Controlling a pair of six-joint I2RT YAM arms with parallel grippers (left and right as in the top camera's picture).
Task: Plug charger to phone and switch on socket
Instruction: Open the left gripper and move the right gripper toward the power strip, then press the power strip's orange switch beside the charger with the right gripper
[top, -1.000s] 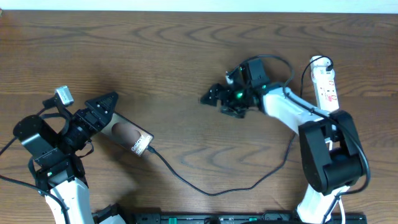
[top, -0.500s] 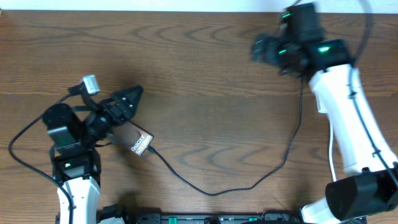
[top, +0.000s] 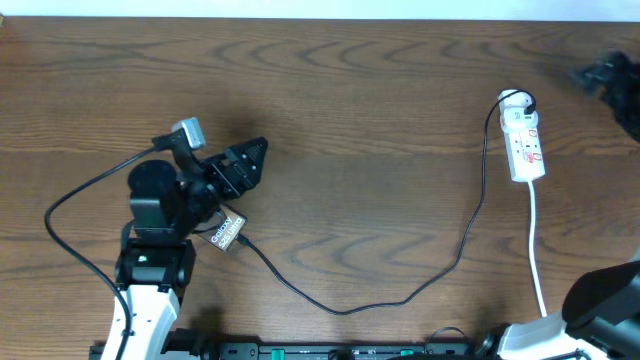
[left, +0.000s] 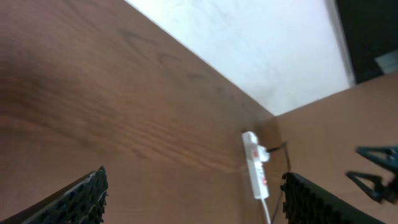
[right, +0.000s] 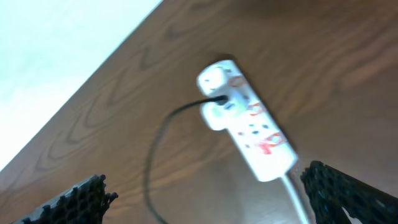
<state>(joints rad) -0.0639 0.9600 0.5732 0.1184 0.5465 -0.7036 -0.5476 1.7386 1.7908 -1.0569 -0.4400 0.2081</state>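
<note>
Charger (top: 345, 308) tip meets the phone (top: 226, 232) at its near-right end, so plugging is judged done. Switching the socket (top: 525, 145) remains; switch state unreadable. Socket lies far right, long axis far-to-near, plugged end farthest. Phone axis runs diagonal, partly under the left arm (top: 155, 200). Left gripper (top: 243, 163) and right gripper (right: 205, 180) are both spread wide, empty.

Charger tip (top: 244, 242) at phone (top: 226, 233); socket (top: 524, 148) apart
</note>
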